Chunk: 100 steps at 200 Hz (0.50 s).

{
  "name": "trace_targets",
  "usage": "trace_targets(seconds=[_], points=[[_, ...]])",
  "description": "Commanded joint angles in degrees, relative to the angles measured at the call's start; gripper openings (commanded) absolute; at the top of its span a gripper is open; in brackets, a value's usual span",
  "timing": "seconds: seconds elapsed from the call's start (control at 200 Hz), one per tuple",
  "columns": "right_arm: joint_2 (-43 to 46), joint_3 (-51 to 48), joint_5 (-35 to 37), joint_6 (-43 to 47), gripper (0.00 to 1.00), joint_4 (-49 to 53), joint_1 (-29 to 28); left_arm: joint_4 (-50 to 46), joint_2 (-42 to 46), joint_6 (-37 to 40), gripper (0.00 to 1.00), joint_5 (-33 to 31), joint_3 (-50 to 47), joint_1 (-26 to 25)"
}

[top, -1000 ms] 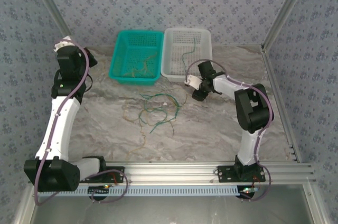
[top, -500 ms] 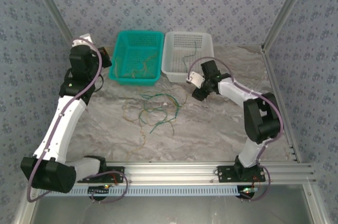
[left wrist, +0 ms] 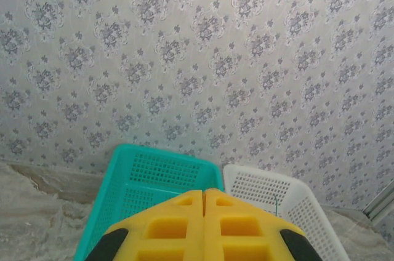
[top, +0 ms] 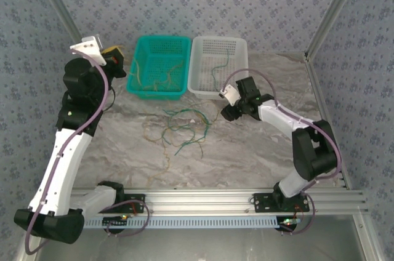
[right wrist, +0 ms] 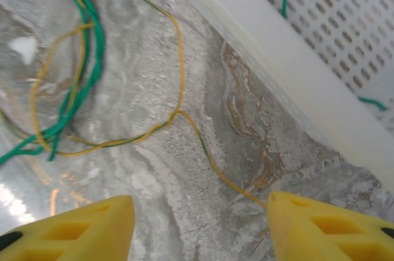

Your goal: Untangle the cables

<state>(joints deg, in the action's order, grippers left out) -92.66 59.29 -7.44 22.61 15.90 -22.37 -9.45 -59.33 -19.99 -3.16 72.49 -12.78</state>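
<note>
Right gripper (right wrist: pixel 198 202) closer, cables (right wrist: pixel 98 52) seemingly just ahead

Left arm (top: pixel 68 144) and right arm (top: pixel 289 122): white link shells, black joint housings, a thin purple cable (top: pixel 60 157) looped along each. Black base plates (top: pixel 280 201) at 6 o'clock. Left claw (left wrist: pixel 204 227) and right claw (right wrist: pixel 197 227): yellow fingers with square recesses and black trim.

Showing two baskets: one teal basket (top: pixel 161 39) and one white basket (top: pixel 219 39). Showing two robot arms, left arm (top: pixel 64 150) and right arm (top: pixel 280 116), with two grippers, left gripper (left wrist: pixel 204 199) and right gripper (right wrist: pixel 200 227). Counting one green cable (top: pixel 215 71) in white, a few tan cables (top: pixel 161 79) in teal, and one tangle (top: pixel 184 124) on one table (top: pixel 240 153), too knotted for counting.
</note>
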Motion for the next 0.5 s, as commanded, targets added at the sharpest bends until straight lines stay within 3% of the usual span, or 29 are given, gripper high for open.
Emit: trace_targets(seconds=[0.0,0.105,0.31,0.495], points=[[-2.52,0.64,3.46,-2.89,0.60,-2.63,0.13,1.58,-0.59,-0.52,0.00,1.86,0.55,-0.14],[-3.63,1.01,6.97,-5.37,0.58,-5.91,0.39,3.71,0.29,-3.27,0.00,6.44,1.08,-0.14],[-5.75,-0.93,6.35,2.24,0.61,-7.76,-2.92,15.06,1.43,-10.30,0.00,24.38,5.07,-1.73],[-3.43,-1.32,4.88,0.11,0.62,-6.64,-2.48,23.92,-2.33,-14.27,0.00,35.28,10.80,-10.43]])
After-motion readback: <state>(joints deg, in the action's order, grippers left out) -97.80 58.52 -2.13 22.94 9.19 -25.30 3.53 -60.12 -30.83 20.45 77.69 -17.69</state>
